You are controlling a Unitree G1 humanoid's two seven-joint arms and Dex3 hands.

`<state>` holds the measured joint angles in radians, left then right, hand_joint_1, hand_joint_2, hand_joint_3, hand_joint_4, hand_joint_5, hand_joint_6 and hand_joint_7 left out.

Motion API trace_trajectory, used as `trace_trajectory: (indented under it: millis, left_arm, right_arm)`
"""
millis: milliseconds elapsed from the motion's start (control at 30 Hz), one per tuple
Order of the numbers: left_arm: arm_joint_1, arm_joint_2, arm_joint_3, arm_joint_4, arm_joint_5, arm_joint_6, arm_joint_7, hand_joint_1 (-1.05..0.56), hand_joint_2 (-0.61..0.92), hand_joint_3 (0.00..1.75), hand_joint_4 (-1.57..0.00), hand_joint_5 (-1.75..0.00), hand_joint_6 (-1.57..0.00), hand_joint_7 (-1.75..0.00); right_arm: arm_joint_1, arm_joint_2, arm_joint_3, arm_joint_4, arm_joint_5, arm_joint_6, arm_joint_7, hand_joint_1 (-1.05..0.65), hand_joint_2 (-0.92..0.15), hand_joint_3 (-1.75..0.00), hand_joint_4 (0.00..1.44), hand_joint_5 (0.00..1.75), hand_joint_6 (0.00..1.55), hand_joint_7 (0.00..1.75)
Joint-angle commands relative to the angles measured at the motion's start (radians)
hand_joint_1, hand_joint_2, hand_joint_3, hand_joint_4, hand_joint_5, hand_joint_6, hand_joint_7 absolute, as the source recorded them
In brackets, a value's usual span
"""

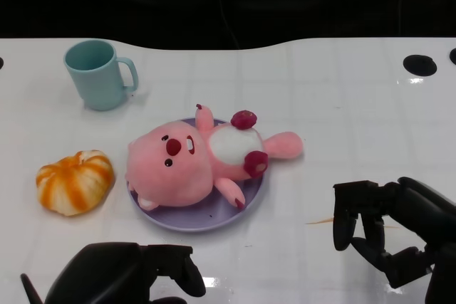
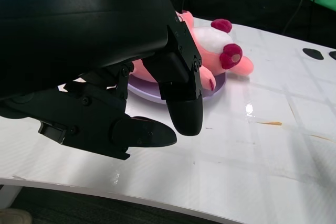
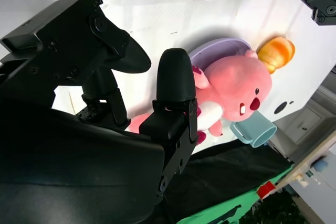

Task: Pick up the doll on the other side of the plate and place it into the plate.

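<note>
Risk: pink plush doll [image 1: 192,165] overhangs purple plate [image 1: 206,217] to the right and may tip out. Left hand [image 1: 125,275] and right hand [image 1: 388,229] both empty, fingers apart, near on counter [image 1: 342,105].

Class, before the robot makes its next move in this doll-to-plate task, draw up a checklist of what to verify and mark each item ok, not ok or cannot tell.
1. Doll lies on the plate: ok.
2. Doll wholly within the rim: not ok; one limb sticks out past it.
3. Left hand holds nothing: ok.
4. Right hand holds nothing, clear of the doll: ok.
5. Mug upright, apart from the plate: ok.
6. Pumpkin apart from the plate: ok.
</note>
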<state>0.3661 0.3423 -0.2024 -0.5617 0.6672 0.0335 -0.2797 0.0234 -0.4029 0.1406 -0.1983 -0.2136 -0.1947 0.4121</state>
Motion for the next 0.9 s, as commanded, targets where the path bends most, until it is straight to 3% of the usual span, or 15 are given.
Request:
trace_trajectory:
  millis: [33,500,900]
  left_arm:
    - [-0.003,0.015,0.01,0.01,-0.01,-0.002,-0.003,-0.28,0.92,0.32,-0.67,-1.47,-0.77,-0.81]
    - [0.014,0.018,0.026,0.03,-0.022,-0.044,0.023,-0.27,0.92,0.33,-0.66,-1.58,-0.76,-0.82]
    - [0.013,0.021,0.028,0.032,-0.03,-0.052,0.02,-0.27,0.92,0.35,-0.65,-1.54,-0.76,-0.82]
  right_arm:
    - [-0.002,0.003,0.005,0.035,0.003,-0.035,-0.016,-0.08,-0.39,-1.32,0.65,1.75,0.6,1.58]
    - [-0.009,0.008,0.017,0.074,-0.014,-0.061,-0.028,-0.08,-0.38,-1.33,0.7,1.75,0.67,1.49]
    - [-0.018,0.004,0.022,0.08,-0.021,-0.065,-0.036,-0.1,-0.36,-1.33,0.76,1.75,0.69,1.47]
